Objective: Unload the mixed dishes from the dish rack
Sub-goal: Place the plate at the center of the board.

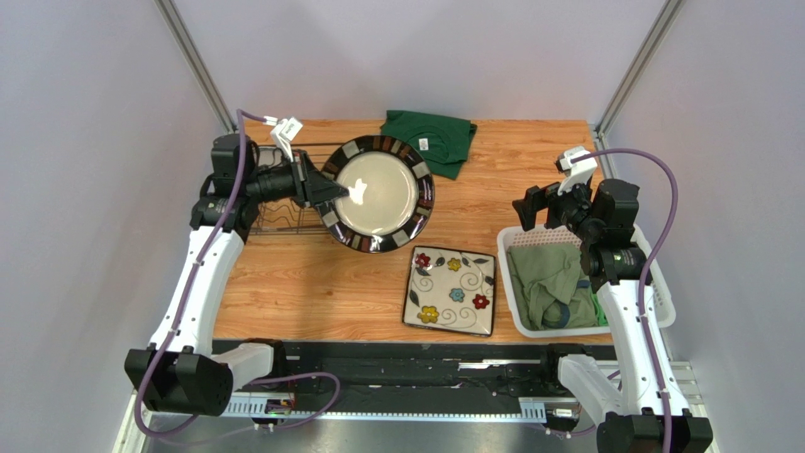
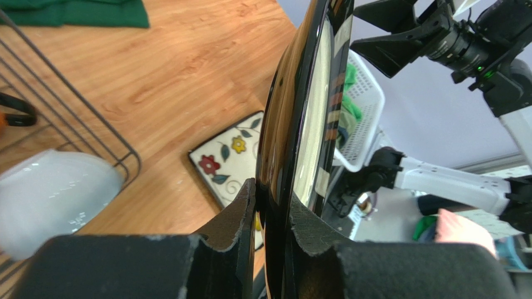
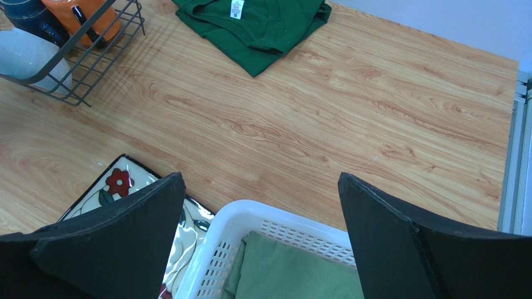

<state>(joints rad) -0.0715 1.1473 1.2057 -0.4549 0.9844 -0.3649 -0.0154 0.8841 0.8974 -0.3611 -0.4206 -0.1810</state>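
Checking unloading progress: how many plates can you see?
2. The round plate is gripped by its rim in the left gripper; the square flowered plate lies flat on the table. The rack is partly hidden.

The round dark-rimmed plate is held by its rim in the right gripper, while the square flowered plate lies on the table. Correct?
No: the left gripper holds the round dark-rimmed plate by its rim, as the left wrist view shows. The square flowered plate does lie on the table.
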